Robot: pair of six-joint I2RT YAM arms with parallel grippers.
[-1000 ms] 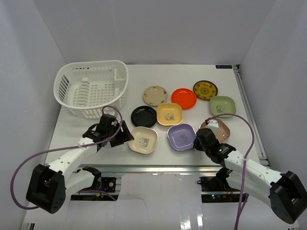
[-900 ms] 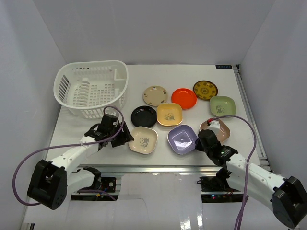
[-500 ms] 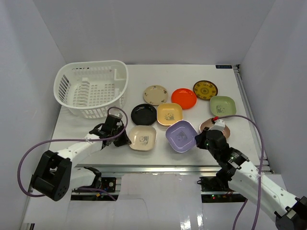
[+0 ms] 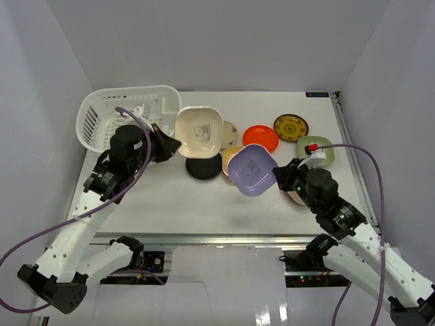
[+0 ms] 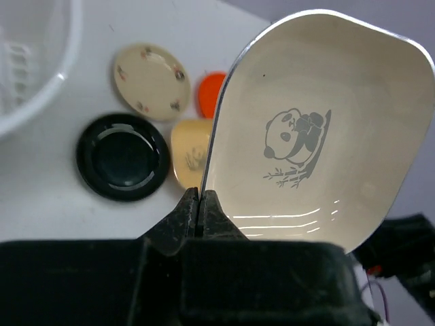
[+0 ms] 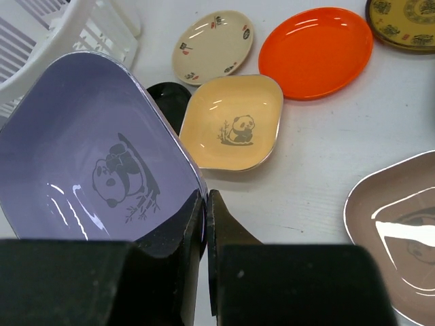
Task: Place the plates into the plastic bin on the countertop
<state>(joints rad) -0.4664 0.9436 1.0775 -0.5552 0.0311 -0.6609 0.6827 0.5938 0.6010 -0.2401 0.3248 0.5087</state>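
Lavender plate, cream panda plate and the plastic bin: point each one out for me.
lavender plate [image 6: 115, 180], right wrist view, on the panda print inside.
cream panda plate [image 5: 296, 136], left wrist view, on the panda print inside.
plastic bin [image 4: 136, 89], top external view, on its far rim.

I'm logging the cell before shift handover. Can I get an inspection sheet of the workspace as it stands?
Surface: white countertop, with a metal rail on its right edge.
Job's things: plastic bin, no plate seen inside. The cream square plate and lavender plate are lifted. Lying flat are the black plate, yellow plate, cream round plate, orange plate, patterned plate, green plate and pink plate.
Clutter: nothing seen.
Grippers: left gripper is shut on the cream square plate's rim; right gripper is shut on the lavender plate's rim.
Cables: left purple cable and right purple cable, one looping along each arm.
Surroundings: plain white walls.
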